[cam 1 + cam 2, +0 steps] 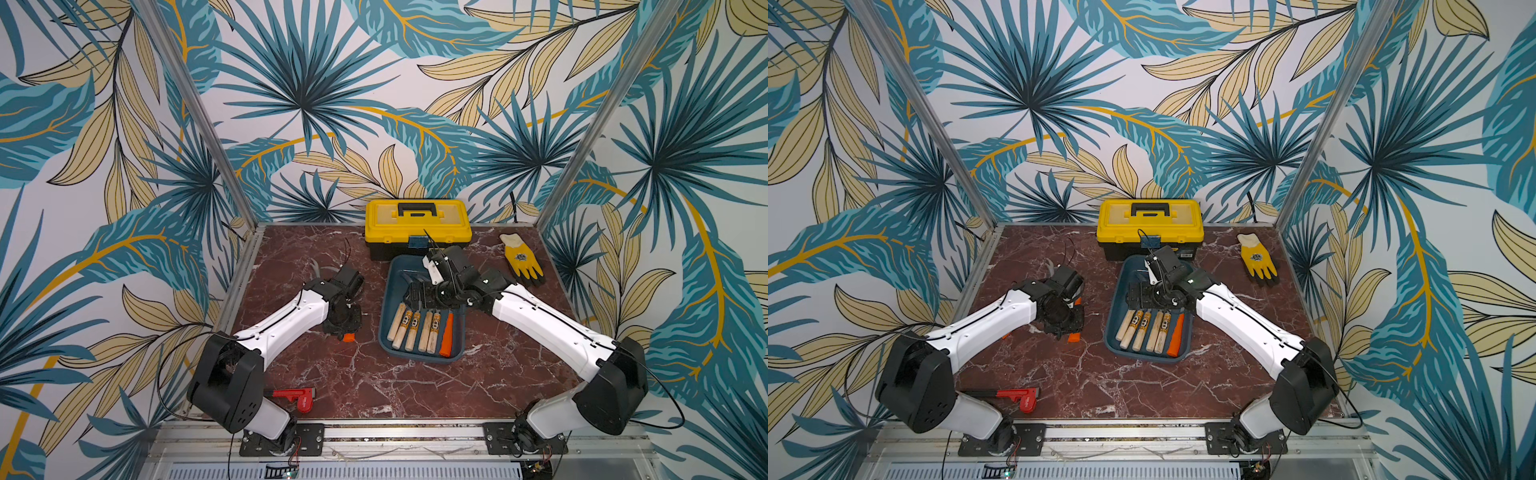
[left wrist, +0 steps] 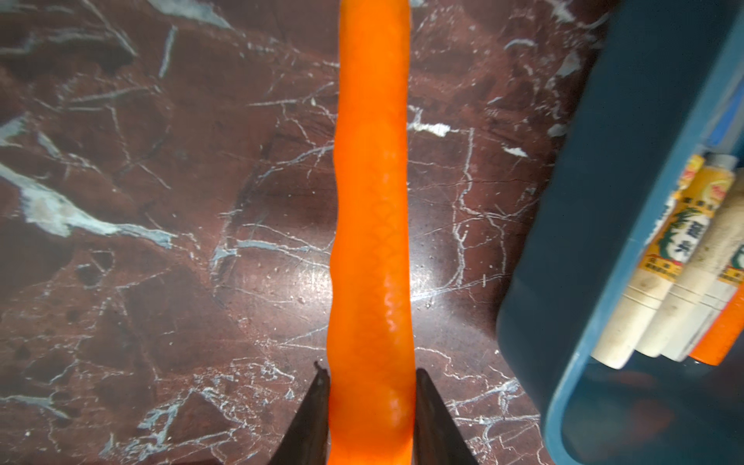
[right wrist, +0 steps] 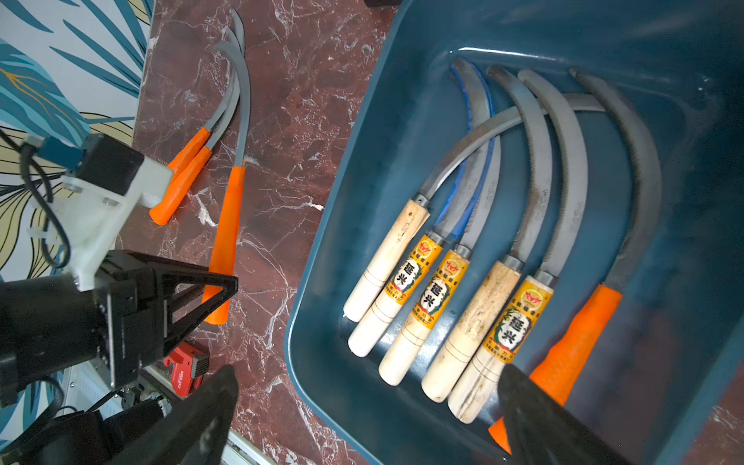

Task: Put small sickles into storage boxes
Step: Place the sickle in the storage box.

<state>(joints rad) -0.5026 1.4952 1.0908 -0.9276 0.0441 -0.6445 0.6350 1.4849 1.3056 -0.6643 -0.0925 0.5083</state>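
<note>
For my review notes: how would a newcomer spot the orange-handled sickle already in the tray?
Find the dark teal tray in front of the yellow toolbox. Handles lie in a row inside it; the orange-handled sickle ends the row on the right arm's side, the only handle there not pale wood.

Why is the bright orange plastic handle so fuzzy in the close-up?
Left wrist view: the bright orange plastic sickle handle sits almost against the lens, so it blurs; a glare patch whitens the red-brown marble tabletop beside it. Both top views: sharp throughout.
</note>
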